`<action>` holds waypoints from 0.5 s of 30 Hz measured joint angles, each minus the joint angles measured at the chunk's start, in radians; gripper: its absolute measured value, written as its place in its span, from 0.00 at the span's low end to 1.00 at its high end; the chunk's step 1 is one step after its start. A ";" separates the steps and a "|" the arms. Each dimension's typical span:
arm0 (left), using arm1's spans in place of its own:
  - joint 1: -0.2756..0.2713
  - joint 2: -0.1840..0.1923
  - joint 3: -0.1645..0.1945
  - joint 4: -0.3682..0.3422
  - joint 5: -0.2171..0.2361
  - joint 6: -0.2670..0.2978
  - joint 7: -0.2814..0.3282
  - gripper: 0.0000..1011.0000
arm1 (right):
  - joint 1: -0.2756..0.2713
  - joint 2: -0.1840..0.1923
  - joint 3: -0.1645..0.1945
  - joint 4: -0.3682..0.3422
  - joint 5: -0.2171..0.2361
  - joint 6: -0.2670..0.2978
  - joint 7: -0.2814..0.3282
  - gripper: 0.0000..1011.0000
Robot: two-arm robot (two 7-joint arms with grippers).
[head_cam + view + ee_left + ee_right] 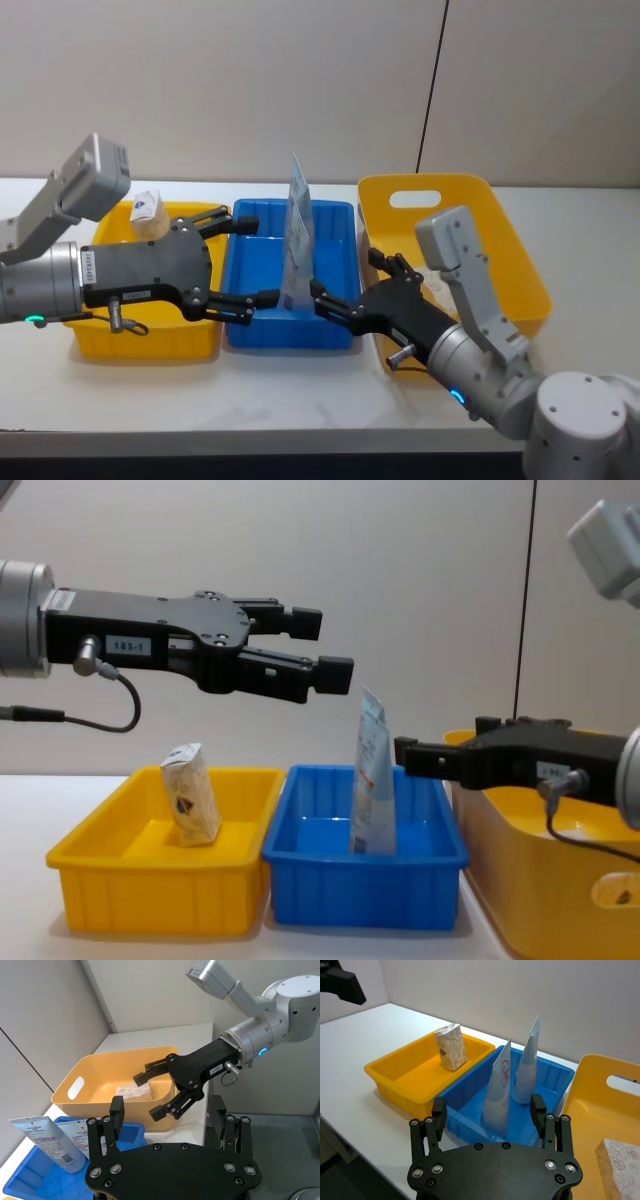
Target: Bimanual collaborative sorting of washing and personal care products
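Note:
Two light-blue-and-white tubes (499, 1091) (526, 1067) stand upright in the blue bin (335, 215); in the head view they overlap as one tube (297, 235). A small cream packet (190, 795) leans in the low yellow bin (150, 340). A pale marbled soft pack (134, 1092) lies in the tall yellow bin (500, 230). My left gripper (245, 262) hovers open and empty, high over the blue bin's left side. Beside the tubes, my right gripper (350, 285) is open and empty near the blue bin's right front corner.
The three bins stand side by side on a white table (300, 400), close to its back edge. A plain wall rises right behind them. Both arms reach inward from the sides, their fingertips close together over the blue bin.

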 joint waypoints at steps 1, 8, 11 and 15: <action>0.000 0.000 0.000 0.000 0.000 0.000 0.000 0.99 | 0.003 -0.005 -0.002 0.007 -0.003 -0.001 -0.003 0.99; 0.000 0.000 0.000 0.000 0.000 0.000 0.000 0.99 | 0.027 -0.039 -0.015 0.065 -0.041 -0.020 -0.024 0.99; 0.000 0.000 0.000 0.000 0.000 0.000 0.000 0.99 | 0.037 -0.050 -0.019 0.085 -0.050 -0.025 -0.029 0.99; 0.000 0.000 0.000 0.000 0.000 0.000 0.000 0.99 | 0.055 -0.067 -0.024 0.122 -0.066 -0.034 -0.037 0.99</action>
